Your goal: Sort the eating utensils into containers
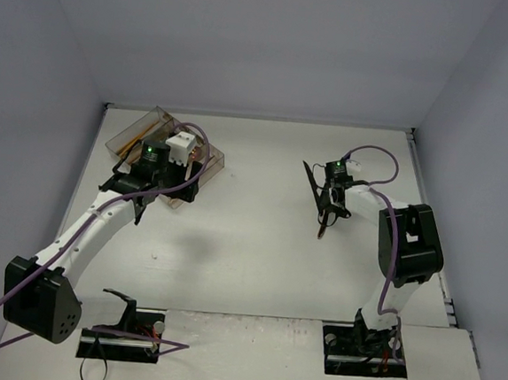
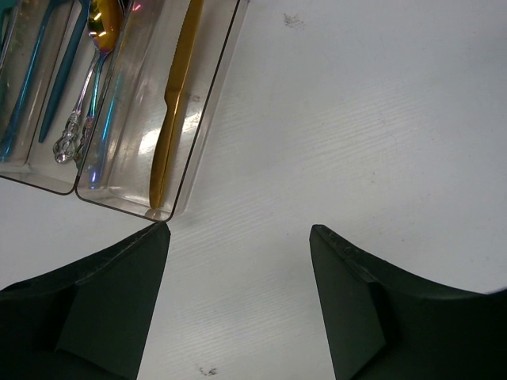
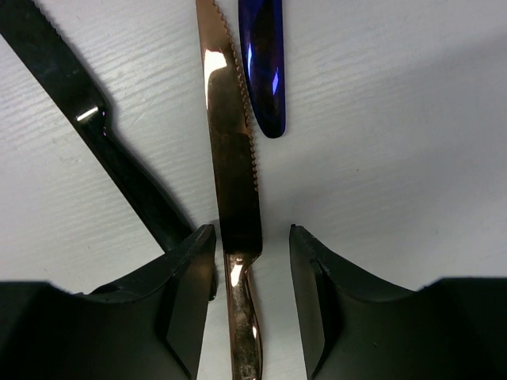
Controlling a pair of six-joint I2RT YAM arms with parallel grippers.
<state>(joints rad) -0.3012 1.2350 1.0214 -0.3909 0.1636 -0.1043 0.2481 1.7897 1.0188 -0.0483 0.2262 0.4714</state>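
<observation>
**A:** Where do we find the left jaws?

**B:** We see them spread wide over the white tabletop (image 2: 356, 119) with nothing between them. They are just beside a corner of the clear rectangular plastic tray with long parallel compartments (image 2: 207, 119).

**A:** What do we make out inside it?

**B:** In the end compartment, nearest the jaws, a slim gold knife (image 2: 176, 103) lies lengthwise. In the next we see a spoon with a shiny iridescent bowl (image 2: 103, 28). Further over are some teal-blue handles (image 2: 59, 75), and we cannot tell what kind of utensil those are.

**A:** And the right jaws?

**B:** We find them low over the tabletop on the other side, well apart from the tray. They stand apart, one on each side of a copper knife with a serrated blade (image 3: 234, 158), which lies flat and runs through the gap. We see a strip of tabletop between it and the farther jaw, so it is not clamped.

**A:** Anything else near it?

**B:** A black serrated knife (image 3: 95, 127) lies slantwise beside it, one end hidden behind a jaw. On the other side we see the rounded end of a glossy dark blue utensil (image 3: 265, 63), just beside the copper blade. We cannot tell its kind.
</observation>
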